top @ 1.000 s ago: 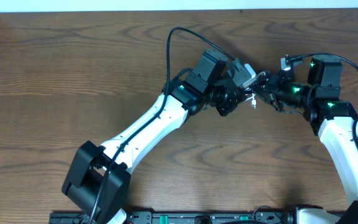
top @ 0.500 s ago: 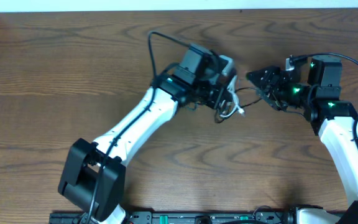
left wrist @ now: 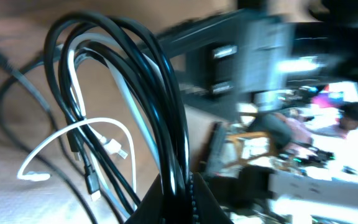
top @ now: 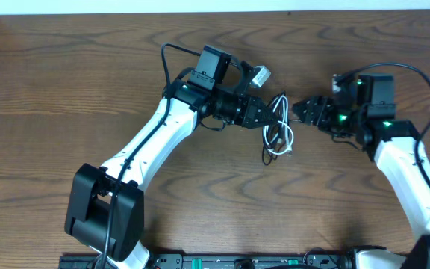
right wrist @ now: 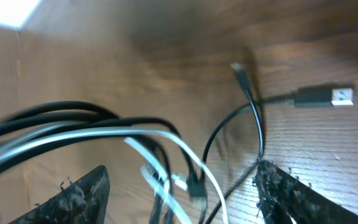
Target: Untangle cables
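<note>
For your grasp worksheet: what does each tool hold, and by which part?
Left tool pinches the cables by their bunched loops; right tool is open, empty.

The left arm (top: pixel 149 148) and right arm (top: pixel 407 178) are clad in white shells, joined by black housings. Small green lights (top: pixel 384 125) are lit near the wrists. Thick black wires (top: pixel 164 58) are looped alongside. Black, rough-edged fingers (right wrist: pixel 79 196) are seen on the right gripper (right wrist: pixel 179 168).

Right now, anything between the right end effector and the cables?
Nothing visible. The right end effector is open and faces the cables. The left end effector, shut on the cables, grips them from the opposite side, not in between.
</note>
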